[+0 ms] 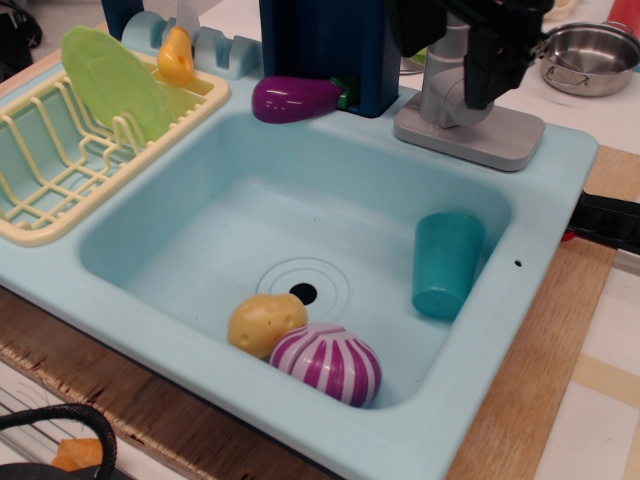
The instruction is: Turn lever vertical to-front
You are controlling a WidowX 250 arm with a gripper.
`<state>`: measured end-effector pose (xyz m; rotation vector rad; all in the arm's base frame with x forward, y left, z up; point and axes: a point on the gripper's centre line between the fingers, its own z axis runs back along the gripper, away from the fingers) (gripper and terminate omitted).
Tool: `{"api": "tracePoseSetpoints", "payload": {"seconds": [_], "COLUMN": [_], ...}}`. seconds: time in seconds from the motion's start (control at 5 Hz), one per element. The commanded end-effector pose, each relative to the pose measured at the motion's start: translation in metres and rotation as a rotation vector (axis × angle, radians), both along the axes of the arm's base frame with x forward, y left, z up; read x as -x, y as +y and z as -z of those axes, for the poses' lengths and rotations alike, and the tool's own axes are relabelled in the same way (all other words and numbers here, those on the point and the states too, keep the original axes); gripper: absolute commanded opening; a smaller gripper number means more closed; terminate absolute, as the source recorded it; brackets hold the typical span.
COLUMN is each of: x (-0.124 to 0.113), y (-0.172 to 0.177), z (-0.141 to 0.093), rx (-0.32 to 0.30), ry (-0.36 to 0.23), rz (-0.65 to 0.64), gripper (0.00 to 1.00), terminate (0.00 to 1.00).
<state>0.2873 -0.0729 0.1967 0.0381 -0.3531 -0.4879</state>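
Note:
The grey faucet lever (444,70) stands upright on its stubby cylinder on the flat grey plate (500,140), at the sink's back right corner. My black gripper (482,62) comes down from the top edge at the lever's upper part. One dark finger (492,75) hangs just right of the rod, and more black body shows to its upper left. The lever's top is hidden by the gripper. The jaws are open, not closed on it.
The tall dark-blue block (325,50) stands left of the lever, with a purple eggplant (295,97) beside it. The light-blue sink (150,240) holds a teal cup (443,262), a yellow potato (265,323) and a striped purple onion (327,363). A dish rack (60,160) is left and a steel pot (590,55) far right.

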Motion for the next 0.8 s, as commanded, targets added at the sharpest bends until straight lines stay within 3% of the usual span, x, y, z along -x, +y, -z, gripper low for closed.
{"api": "tracePoseSetpoints", "payload": {"seconds": [0.0, 0.4, 0.6], "x": [-0.015, -0.032, -0.033], "y": [-0.015, -0.017, -0.015], "z": [-0.016, -0.013, -0.012], "rx": [0.027, 0.038, 0.043], "ry": [-0.088, -0.084, -0.07], "rz": [0.042, 0.07, 0.054], "gripper": [1.0, 1.0, 0.0], "terminate": [0.0, 0.0, 0.0]}}
